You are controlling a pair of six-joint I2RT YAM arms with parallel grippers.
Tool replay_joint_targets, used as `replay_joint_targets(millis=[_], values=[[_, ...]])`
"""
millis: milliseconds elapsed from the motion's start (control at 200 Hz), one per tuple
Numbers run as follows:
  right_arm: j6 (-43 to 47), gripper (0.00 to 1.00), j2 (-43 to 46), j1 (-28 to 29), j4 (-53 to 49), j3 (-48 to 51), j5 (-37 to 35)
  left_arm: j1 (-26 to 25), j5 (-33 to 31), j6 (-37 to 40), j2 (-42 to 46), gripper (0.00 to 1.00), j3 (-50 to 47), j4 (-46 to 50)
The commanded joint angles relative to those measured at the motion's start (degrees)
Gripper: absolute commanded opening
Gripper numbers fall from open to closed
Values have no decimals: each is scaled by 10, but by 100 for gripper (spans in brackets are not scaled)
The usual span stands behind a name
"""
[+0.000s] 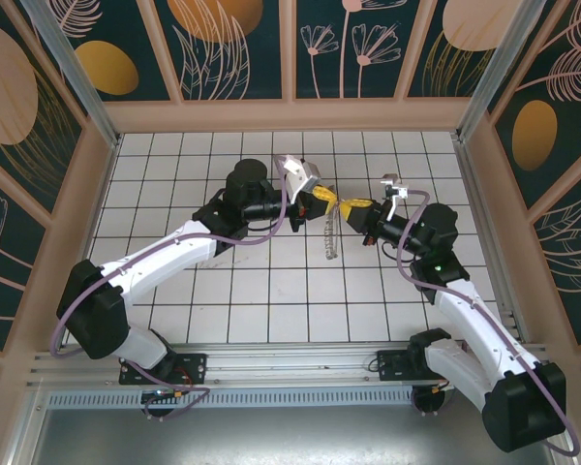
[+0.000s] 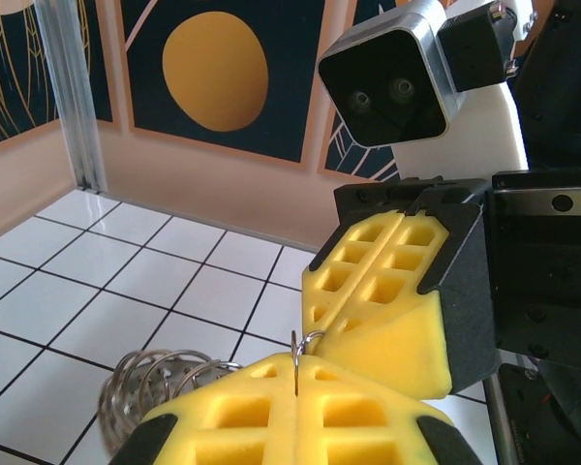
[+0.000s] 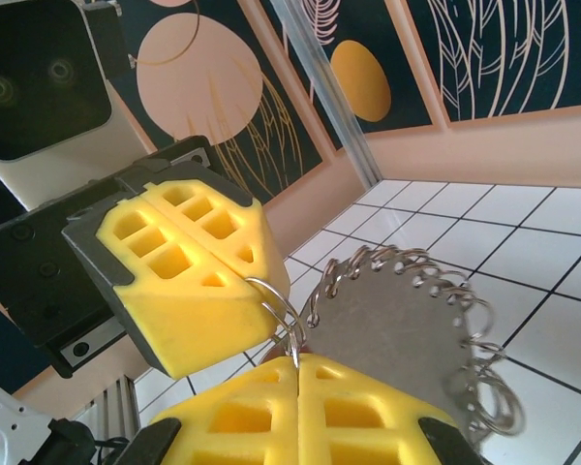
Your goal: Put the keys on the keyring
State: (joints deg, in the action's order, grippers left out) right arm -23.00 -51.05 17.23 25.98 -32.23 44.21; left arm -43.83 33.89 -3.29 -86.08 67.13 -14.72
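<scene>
While left gripper and right gripper both clenched small wire loop, uneven pull risked dropping keyring.

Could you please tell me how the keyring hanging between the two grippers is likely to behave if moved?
Probably floppy: the keyring dangles from a thin wire loop pinched by the left gripper and right gripper, so it may swing. Its many loose rings look apt to shift and tangle. The smooth wire might slip.
</scene>
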Motion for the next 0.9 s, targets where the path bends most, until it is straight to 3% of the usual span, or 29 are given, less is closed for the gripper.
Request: replay_joint_targets(millis=[0,435,896], values=[[-9,0,-10,-3,11,13,25,-7,7,-17,33,0,0,-96],[-12,0,-4,-3,11,16,34,-8,-40,-90,55,0,-61,-238],[-41,0,-36,1,58,-2,89,-7,-58,-191,25,0,-87,-391]])
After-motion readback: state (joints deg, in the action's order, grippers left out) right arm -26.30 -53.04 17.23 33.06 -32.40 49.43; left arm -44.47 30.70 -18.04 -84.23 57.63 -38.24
